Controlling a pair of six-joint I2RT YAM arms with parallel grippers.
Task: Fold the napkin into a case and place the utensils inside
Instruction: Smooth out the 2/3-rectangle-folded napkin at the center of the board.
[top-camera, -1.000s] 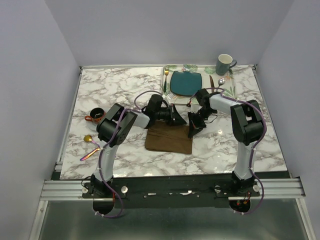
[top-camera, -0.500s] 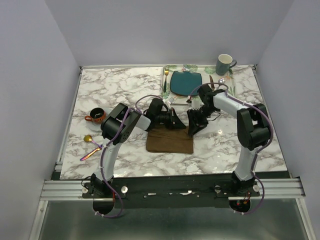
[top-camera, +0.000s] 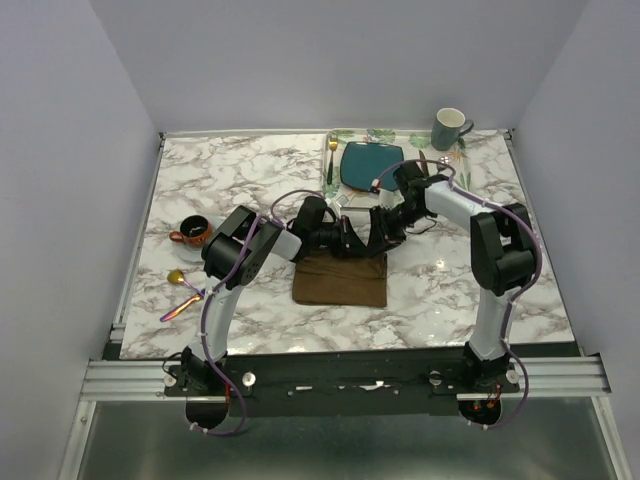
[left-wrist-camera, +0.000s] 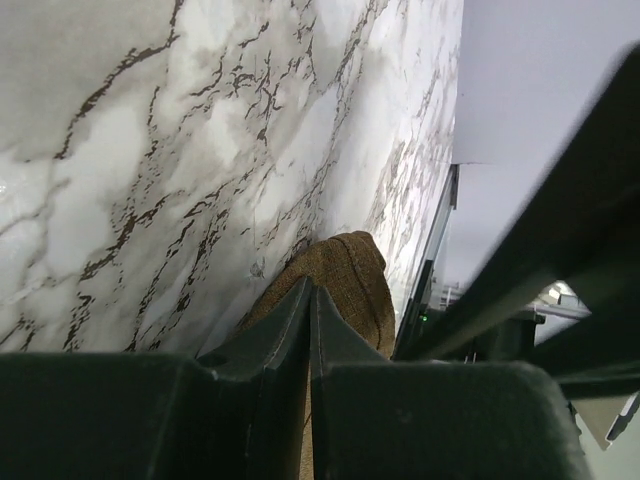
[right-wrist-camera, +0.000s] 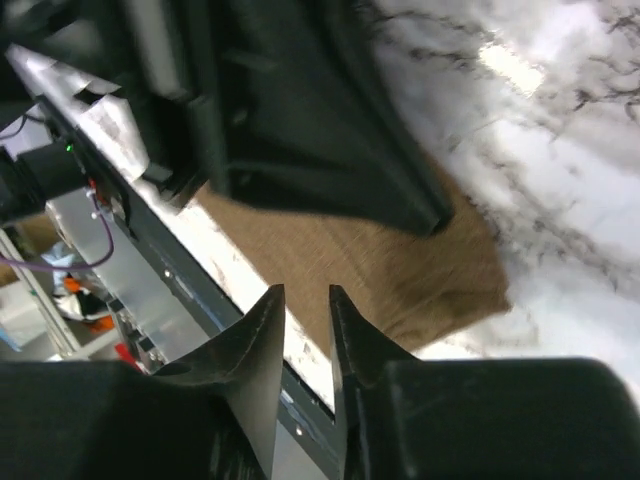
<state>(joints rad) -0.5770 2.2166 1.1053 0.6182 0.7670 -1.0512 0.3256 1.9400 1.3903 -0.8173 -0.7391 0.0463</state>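
My left tool (left-wrist-camera: 310, 288) is closed almost flat on the far edge of the napkin (left-wrist-camera: 350, 268), and the cloth humps up at its tips. My right tool (right-wrist-camera: 303, 296) hovers just beside it over the same edge, jaws a narrow slit apart and holding nothing. The napkin lies folded mid-surface (top-camera: 240, 180). Some utensils (top-camera: 180, 295) lie close together, near the left edge, and the teal plate (top-camera: 372, 165) sits beyond both tools.

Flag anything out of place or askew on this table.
Some utensils lie askew near the left edge of the table, far from the napkin and from the plate at the back. Nothing looks spilled or damaged.
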